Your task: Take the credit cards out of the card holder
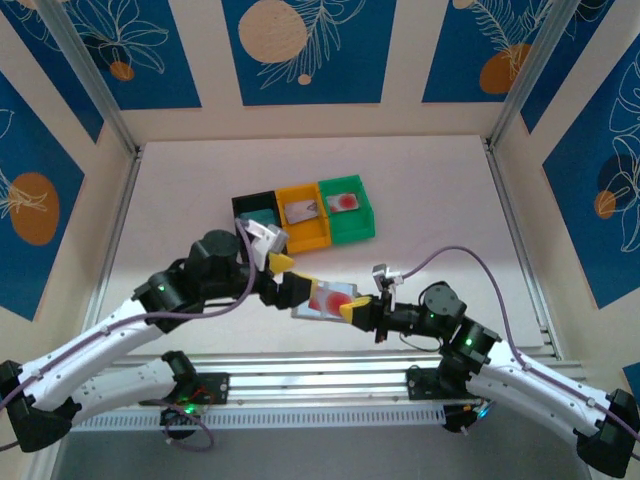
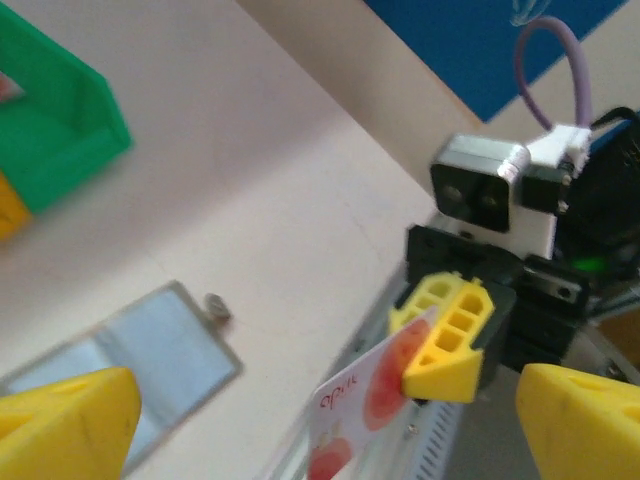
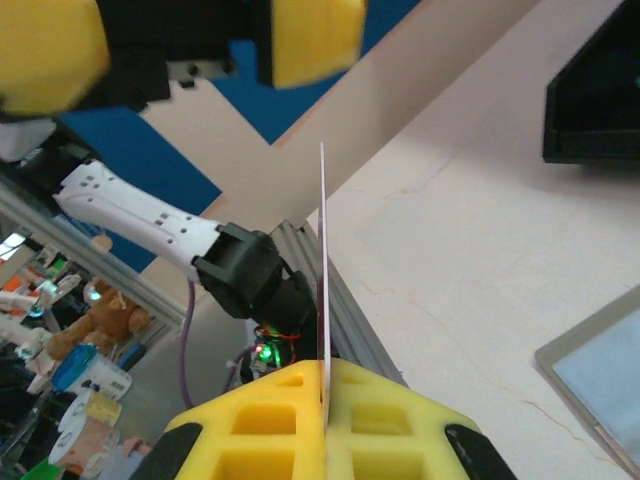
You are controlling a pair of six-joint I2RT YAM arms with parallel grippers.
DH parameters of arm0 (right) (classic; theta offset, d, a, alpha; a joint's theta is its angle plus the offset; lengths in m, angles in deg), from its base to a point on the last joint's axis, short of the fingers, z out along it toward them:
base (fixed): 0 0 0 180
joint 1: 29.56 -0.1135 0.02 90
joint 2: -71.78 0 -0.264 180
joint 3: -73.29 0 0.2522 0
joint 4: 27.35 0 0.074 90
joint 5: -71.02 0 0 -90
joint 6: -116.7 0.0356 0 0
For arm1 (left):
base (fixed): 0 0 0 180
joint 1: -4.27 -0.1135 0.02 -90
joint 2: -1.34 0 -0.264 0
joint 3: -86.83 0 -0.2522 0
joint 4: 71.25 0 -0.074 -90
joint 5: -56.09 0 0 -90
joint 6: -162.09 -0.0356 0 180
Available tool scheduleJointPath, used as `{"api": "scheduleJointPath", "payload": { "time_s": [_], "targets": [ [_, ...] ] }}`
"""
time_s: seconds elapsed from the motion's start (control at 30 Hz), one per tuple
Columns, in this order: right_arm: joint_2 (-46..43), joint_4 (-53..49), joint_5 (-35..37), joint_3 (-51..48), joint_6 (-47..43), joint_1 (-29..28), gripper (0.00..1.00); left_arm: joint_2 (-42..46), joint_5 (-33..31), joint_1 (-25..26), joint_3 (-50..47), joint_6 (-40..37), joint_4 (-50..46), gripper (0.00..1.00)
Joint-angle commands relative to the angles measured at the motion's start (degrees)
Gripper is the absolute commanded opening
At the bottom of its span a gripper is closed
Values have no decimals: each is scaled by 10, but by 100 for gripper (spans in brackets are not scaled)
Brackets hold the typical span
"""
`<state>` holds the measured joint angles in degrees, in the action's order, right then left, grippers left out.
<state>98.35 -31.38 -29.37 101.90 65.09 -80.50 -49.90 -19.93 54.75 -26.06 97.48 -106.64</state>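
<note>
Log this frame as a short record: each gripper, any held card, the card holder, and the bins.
left gripper: open, holding nothing
right gripper: shut on a red-dotted card, clear of the card holder
card holder: open, flat on the table, ungripped
orange bin: one greyish card inside
green bin: one card with a red dot inside

Glossy plastic credit card point(image 2: 365, 400); card holder point(image 2: 150, 350) with clear, smooth pockets; matt pale tabletop point(image 2: 270, 180); shiny plastic green bin point(image 2: 70, 120).
</note>
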Motion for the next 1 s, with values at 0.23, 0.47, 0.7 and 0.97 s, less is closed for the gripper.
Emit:
{"api": "scheduleJointPath", "payload": {
  "time_s": [0.23,0.47,0.7,0.97],
  "targets": [
    [24,-167,79,79,-17,21,0,26,-312,-43,23,-199,-49,100],
    [38,-239,117,127,-34,34,0,18,-426,-81,-55,-248,34,100],
    [78,-317,163,167,-38,61,0,23,-463,-121,-112,-218,79,100],
    [135,-391,114,241,-66,160,0,20,-476,-123,-143,-213,109,100]
  ]
}}
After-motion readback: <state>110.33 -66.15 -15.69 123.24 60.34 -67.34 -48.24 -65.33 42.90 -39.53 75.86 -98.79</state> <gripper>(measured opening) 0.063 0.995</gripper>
